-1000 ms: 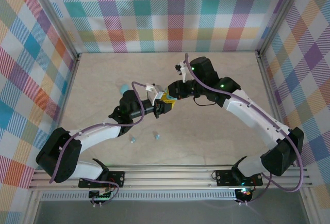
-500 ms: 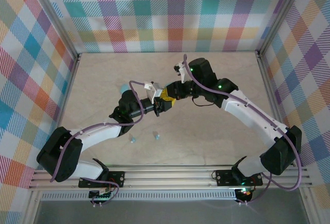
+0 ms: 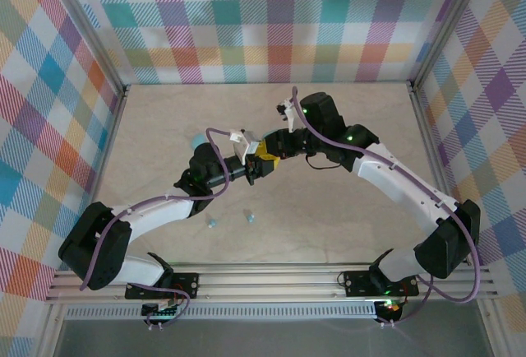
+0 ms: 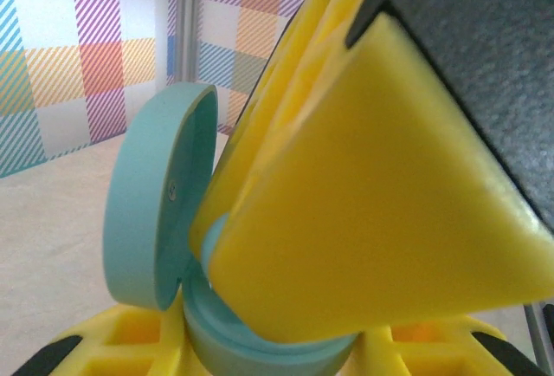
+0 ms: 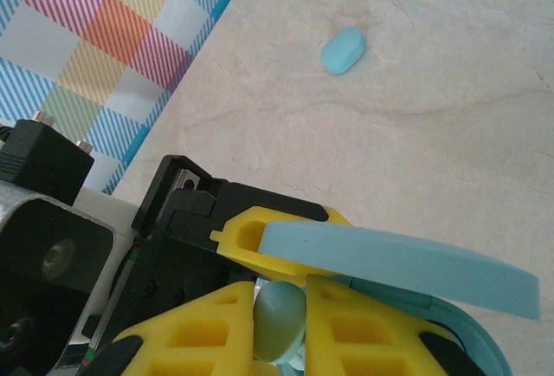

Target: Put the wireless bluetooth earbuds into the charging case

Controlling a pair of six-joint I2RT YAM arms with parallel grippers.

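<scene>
Right hand (image 5: 279, 294) pinches earbud (image 5: 279, 320) at open case (image 5: 398, 268), left hand (image 4: 268, 354) gripping case.

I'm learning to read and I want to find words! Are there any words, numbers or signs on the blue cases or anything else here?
There is no text here that can be read.
The open case is plain inside its lid, with just a tiny dot.
The earbud is plain too.
The shut case on the table looks blank.
The checked walls have colours but no letters.
</scene>
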